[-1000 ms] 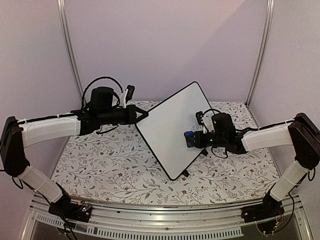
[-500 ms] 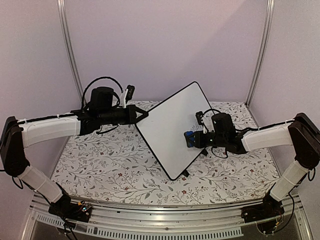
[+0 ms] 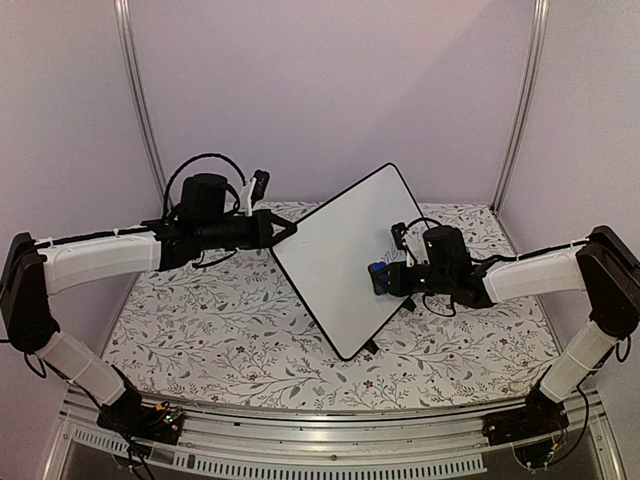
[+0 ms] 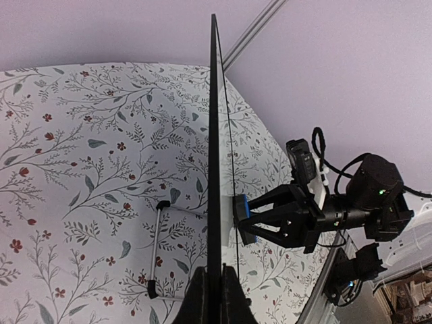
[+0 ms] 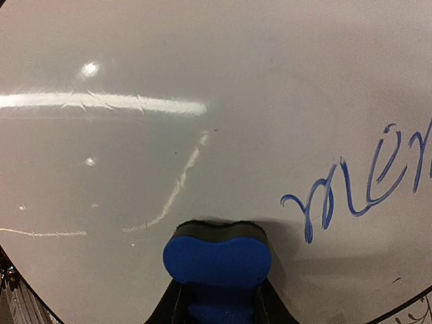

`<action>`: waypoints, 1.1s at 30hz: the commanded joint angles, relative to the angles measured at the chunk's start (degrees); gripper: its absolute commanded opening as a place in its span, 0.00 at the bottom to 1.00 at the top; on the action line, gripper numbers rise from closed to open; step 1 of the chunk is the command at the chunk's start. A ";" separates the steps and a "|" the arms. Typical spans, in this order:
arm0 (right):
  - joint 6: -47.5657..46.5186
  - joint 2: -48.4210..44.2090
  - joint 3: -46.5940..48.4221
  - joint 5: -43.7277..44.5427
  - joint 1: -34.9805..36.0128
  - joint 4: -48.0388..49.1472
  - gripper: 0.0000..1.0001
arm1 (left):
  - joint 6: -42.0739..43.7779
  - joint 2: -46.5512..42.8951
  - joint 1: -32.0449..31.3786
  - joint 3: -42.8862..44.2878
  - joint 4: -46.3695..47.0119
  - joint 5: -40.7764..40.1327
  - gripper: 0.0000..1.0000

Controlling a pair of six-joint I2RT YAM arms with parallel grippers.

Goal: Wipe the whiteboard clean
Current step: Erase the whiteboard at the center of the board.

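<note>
The whiteboard (image 3: 345,250) stands tilted up on its edge, a glossy white board with a thin black rim. My left gripper (image 3: 290,232) is shut on its left rim; in the left wrist view the board is edge-on (image 4: 214,169) between my shut jaws. My right gripper (image 3: 382,278) is shut on a blue eraser (image 3: 378,276) whose black felt face is pressed flat on the board. In the right wrist view the eraser (image 5: 217,255) sits left of and below blue cursive writing (image 5: 358,185). The eraser also shows in the left wrist view (image 4: 241,217).
The table has a floral cloth (image 3: 220,330). A wire stand (image 4: 158,250) lies on the cloth behind the board. Lilac walls and two metal posts (image 3: 140,110) close the back and sides. A metal rail (image 3: 330,440) runs along the near edge.
</note>
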 commanded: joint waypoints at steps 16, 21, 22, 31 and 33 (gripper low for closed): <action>-1.16 -0.66 -1.28 -0.47 0.13 -5.35 0.16 | 4.82 0.58 -3.05 0.08 1.17 4.64 0.00; -2.07 -1.54 -2.44 -0.54 0.13 -5.48 0.16 | 5.49 -0.21 -3.66 0.19 0.72 3.78 0.00; -2.09 -1.63 -2.62 -0.30 0.13 -5.56 0.16 | 5.43 -0.32 -3.65 0.19 0.70 3.74 0.00; -4.60 -1.05 3.89 0.87 -1.15 -10.22 0.16 | 4.70 -0.01 -3.79 0.19 0.87 4.88 0.00; -5.58 -0.50 6.61 0.84 -1.90 -11.78 0.16 | 4.58 -0.04 -3.82 0.19 0.88 4.90 0.00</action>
